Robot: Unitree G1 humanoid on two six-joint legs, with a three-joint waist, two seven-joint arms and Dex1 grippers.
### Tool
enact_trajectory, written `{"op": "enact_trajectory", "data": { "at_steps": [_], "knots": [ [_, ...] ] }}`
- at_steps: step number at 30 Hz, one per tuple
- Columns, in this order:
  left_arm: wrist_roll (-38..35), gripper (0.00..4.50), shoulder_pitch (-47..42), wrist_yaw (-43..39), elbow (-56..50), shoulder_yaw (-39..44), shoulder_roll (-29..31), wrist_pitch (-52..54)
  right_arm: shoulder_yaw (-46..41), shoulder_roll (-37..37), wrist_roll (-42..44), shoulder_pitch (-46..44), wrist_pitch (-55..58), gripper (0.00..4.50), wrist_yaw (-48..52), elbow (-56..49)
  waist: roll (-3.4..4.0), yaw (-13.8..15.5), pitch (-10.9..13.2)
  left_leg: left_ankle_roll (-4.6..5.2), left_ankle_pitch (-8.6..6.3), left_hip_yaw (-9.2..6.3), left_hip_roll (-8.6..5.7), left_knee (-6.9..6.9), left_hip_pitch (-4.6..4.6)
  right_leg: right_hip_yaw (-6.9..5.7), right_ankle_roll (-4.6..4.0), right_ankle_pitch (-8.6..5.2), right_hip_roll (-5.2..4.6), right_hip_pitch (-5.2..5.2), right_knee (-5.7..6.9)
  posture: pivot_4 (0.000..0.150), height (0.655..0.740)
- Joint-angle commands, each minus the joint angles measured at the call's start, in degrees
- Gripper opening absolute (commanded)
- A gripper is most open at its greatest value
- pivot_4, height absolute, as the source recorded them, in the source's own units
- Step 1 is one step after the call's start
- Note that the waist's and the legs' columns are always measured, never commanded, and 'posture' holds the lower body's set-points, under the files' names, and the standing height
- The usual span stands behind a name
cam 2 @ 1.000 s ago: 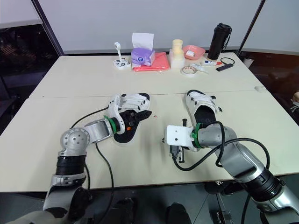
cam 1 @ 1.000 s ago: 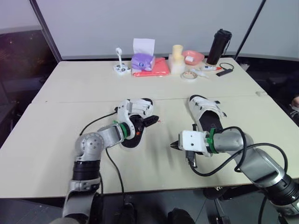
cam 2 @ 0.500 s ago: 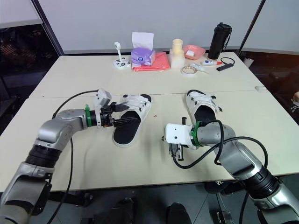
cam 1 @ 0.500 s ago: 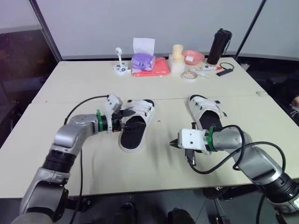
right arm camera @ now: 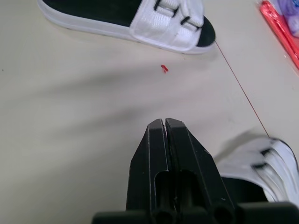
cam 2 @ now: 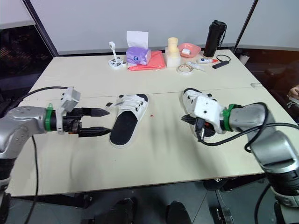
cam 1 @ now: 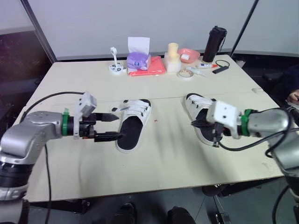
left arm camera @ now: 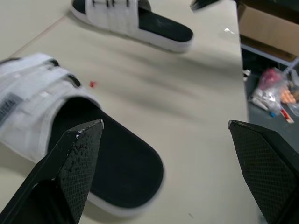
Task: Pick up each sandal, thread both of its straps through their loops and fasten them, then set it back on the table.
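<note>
Two white sandals with black footbeds lie flat on the beige table (cam 1: 159, 158). The left sandal (cam 1: 131, 125) is at the middle, its two straps across the upper. My left gripper (cam 1: 117, 127) hovers open just left of it, with nothing between its fingers (left arm camera: 79, 140). The right sandal (cam 1: 197, 106) lies to the right, its heel partly hidden by my right gripper (cam 1: 193, 123). That gripper is shut on nothing, its tip pointing left beside the sandal's inner edge. The right wrist view shows both the left sandal (right arm camera: 140, 18) and the right sandal (right arm camera: 261, 163).
Along the far edge stand a tissue box (cam 1: 138, 58), a red cloth (cam 1: 150, 66), a cream stack (cam 1: 173, 51), a pink bowl (cam 1: 189, 55), a tape roll (cam 1: 186, 74) and a black bottle (cam 1: 211, 37). A tiny red speck (right arm camera: 164, 68) lies between the sandals.
My left gripper has drawn back to the left from the left sandal, fingers still open. My right gripper has moved right, up beside the right sandal. The camera has shifted slightly.
</note>
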Motion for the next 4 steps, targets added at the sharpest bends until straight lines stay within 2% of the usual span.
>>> {"op": "enact_trajectory", "data": {
  "at_steps": [1, 4],
  "knots": [
    [-2.23, 4.47, 1.32, -0.45, -3.45, 3.33, 1.88, 0.94, -4.56, -2.11, 3.79, 0.19, 1.83, 0.0, 0.65, -2.27, 0.01, 0.11, 0.01, 0.0, 0.0, 0.01, 0.0, 0.01, 0.0, 0.0, 0.0, 0.0, -0.01, 0.01, 0.0, 0.15, 0.7344],
    [-3.29, 4.47, 1.74, 0.06, -4.0, 4.14, 1.66, 1.58, -5.17, -2.89, 5.23, 0.47, 2.31, 0.0, 0.49, -2.41, 0.01, 0.15, 0.02, 0.0, 0.0, 0.01, 0.0, 0.03, 0.0, 0.0, -0.01, 0.0, -0.01, 0.02, 0.0, 0.15, 0.7344]
  ]
}}
